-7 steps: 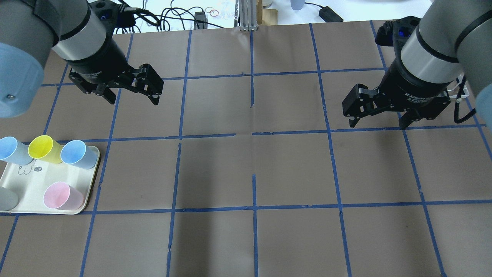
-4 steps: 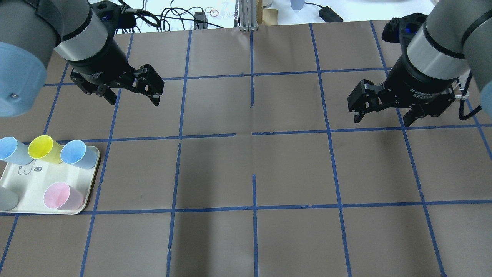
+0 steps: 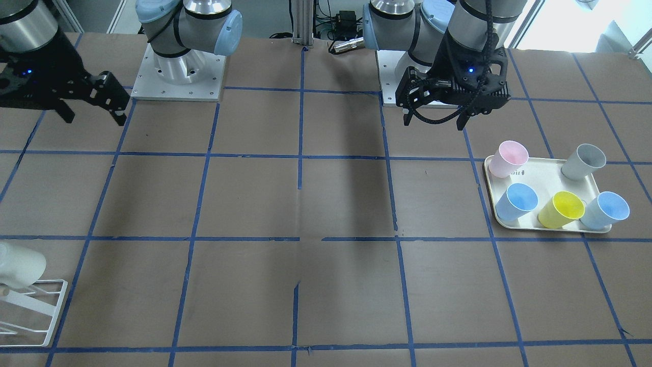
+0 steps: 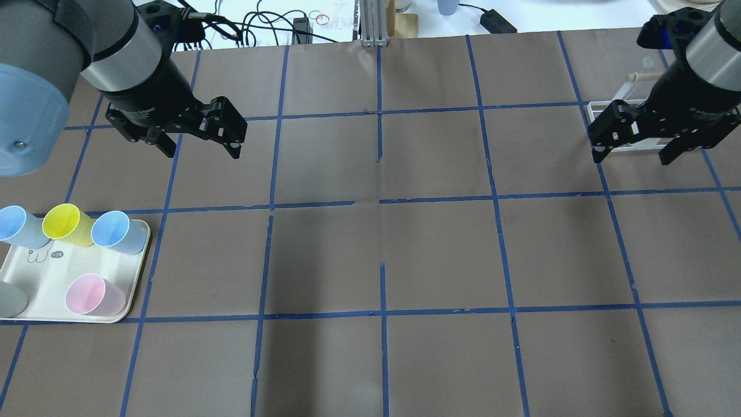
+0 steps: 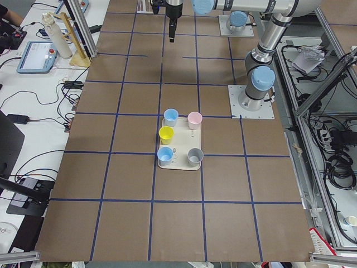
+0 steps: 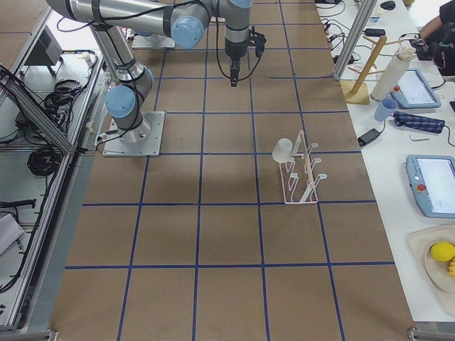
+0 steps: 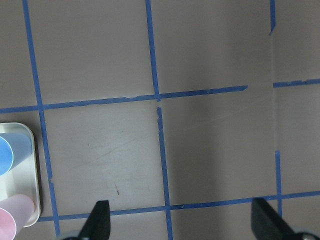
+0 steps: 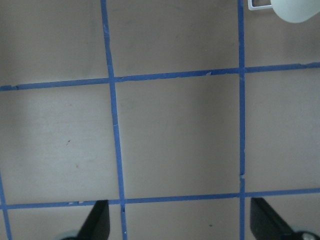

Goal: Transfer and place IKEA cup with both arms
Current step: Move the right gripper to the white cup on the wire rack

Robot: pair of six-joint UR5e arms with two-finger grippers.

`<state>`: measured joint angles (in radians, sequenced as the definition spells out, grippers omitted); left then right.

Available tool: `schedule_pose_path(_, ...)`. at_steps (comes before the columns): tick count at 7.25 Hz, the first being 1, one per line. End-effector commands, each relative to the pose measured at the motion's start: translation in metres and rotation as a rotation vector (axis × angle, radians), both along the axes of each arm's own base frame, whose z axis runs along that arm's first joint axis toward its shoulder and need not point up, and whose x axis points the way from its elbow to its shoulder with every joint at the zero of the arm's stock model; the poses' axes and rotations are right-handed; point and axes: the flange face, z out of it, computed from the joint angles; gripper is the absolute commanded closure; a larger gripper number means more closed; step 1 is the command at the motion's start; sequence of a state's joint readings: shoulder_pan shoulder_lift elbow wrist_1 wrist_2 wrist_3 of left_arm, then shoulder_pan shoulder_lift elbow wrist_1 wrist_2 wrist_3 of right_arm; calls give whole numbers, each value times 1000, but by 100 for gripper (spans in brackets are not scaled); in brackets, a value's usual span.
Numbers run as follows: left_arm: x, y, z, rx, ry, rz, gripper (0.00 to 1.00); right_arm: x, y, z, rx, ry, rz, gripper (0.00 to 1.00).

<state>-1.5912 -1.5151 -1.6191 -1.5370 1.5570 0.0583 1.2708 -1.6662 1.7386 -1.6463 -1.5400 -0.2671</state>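
Observation:
The off-white IKEA cup point(image 3: 20, 265) hangs on its side on a white wire rack point(image 3: 35, 306) at the table's right end. It also shows in the exterior right view point(image 6: 283, 149) and at the top right corner of the right wrist view point(image 8: 300, 10). My right gripper point(image 4: 631, 160) is open and empty, high above the table, on the robot's side of the rack point(image 4: 608, 107). My left gripper point(image 4: 200, 152) is open and empty above the table, to the right of the tray. In the front view the left gripper point(image 3: 434, 124) is on the right and the right gripper point(image 3: 95, 121) on the left.
A cream tray point(image 4: 46, 278) at the table's left end holds a pink cup point(image 4: 92, 295), a yellow cup point(image 4: 66, 223), two blue cups and a grey cup point(image 3: 585, 161). Brown paper with blue tape lines covers the table. Cables and clutter lie past the far edge.
My right gripper has moved to the right and farther from the robot, toward the wire rack. My left gripper has not moved.

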Motion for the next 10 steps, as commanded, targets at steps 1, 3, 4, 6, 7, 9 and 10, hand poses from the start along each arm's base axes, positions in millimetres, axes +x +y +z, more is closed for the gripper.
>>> schedule_pose_path(1, 0, 0, 0, 0, 0, 0, 0, -62, -25, -24, -31, 5, 106, 0)
schedule_pose_path(3, -1, 2, 3, -5, 2, -1, 0, -103, -56, -51, -78, 40, 201, 0)
schedule_pose_path(4, 0, 2, 1, -2, 0, -1, 0, -120, -63, -66, -70, 33, 212, 0)
schedule_pose_path(6, -1, 1, 0, 0, 0, -1, 0, -152, -83, -91, -99, 54, 235, 0)
schedule_pose_path(7, -1, 0, -1, 3, 0, -1, 0, -159, -93, -98, -128, 75, 240, 0)
schedule_pose_path(9, -1, -1, -2, 4, 0, 0, 0, -169, -112, -111, -145, 90, 242, 0)
schedule_pose_path(10, -1, 0, -1, 3, 0, 0, 0, -172, -117, -123, -139, 81, 242, 0)
